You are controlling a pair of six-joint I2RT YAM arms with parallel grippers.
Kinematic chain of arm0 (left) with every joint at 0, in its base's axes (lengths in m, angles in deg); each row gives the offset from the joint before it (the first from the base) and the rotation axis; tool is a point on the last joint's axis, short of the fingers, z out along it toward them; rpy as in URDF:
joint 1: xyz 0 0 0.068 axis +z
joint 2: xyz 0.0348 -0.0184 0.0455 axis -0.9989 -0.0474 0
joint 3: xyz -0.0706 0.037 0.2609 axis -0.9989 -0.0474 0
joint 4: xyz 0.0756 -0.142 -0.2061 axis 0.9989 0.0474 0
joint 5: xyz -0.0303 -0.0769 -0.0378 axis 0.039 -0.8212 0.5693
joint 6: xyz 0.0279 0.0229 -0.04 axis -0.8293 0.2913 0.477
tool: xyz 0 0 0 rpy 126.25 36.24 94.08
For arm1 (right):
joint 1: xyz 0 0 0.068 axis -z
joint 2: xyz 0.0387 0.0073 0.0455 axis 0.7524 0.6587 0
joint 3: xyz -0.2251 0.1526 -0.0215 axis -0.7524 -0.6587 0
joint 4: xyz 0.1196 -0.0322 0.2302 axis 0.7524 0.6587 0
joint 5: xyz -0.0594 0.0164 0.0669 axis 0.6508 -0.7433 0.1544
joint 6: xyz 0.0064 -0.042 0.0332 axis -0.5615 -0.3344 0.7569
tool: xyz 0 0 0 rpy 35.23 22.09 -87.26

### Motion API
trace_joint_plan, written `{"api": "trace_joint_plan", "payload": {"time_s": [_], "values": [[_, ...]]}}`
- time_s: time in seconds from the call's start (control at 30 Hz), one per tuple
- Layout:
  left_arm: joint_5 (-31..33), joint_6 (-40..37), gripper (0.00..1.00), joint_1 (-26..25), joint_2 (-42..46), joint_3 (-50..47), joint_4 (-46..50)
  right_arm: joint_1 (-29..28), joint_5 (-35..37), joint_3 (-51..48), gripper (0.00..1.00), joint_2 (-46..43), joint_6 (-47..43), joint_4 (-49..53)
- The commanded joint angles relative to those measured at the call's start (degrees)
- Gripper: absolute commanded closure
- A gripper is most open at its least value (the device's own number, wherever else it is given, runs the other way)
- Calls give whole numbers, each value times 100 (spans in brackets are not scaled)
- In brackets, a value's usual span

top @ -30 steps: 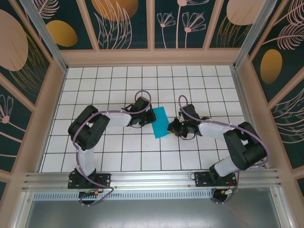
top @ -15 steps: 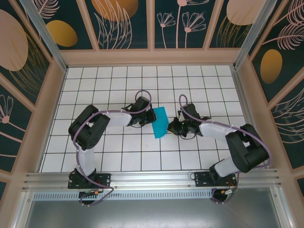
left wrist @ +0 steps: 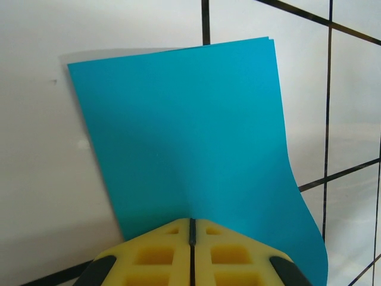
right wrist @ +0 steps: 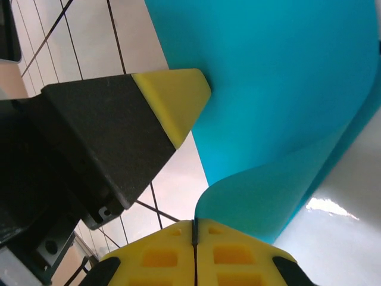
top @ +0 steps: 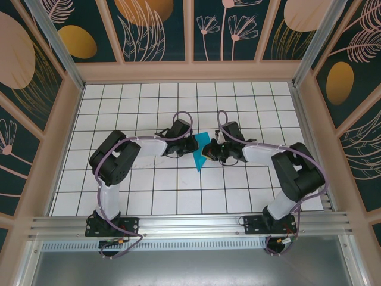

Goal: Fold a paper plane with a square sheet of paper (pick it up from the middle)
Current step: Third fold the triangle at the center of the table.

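The square sheet of paper [top: 200,154] is teal-blue and sits between my two grippers at the middle of the tiled table. In the left wrist view the paper [left wrist: 190,137] lies mostly flat in front of the fingers, and my left gripper [left wrist: 191,221] is shut on its near edge, where a faint crease starts. My right gripper [right wrist: 194,223] is shut on the opposite edge, where the paper [right wrist: 274,89] curls over into a loop. From above, the left gripper [top: 191,145] and right gripper [top: 209,152] face each other, less than a tile apart. The left gripper's yellow fingertip [right wrist: 172,98] shows close by in the right wrist view.
The white gridded table [top: 149,190] is walled by wooden frames and patterned panels [top: 190,30]. Both arm bases sit on the metal rail [top: 190,225] at the near edge. Purple cables loop above each wrist.
The right gripper has carried the paper's lower right corner left and up. The paper has buckled upward and looks narrower from above. The left gripper has shifted slightly right.
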Motion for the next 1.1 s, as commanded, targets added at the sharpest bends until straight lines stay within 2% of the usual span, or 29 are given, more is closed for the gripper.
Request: {"api": "trace_joint_plan", "payload": {"time_s": [0.0, 0.3, 0.7, 1.07], "values": [[-14, -244, 91, -31, -98, 174, 325, 46, -4, 199, 92, 192, -112, -134], [586, -246, 88, -24, 328, 208, 282, 113, 133, 149, 92, 367, -62, -234], [491, -270, 91, -17, -172, 295, 524, 143, 81, 165, 92, 533, -41, -394], [443, -316, 93, -13, -283, 322, 586, 156, 46, 228, 92, 723, -9, -560]]}}
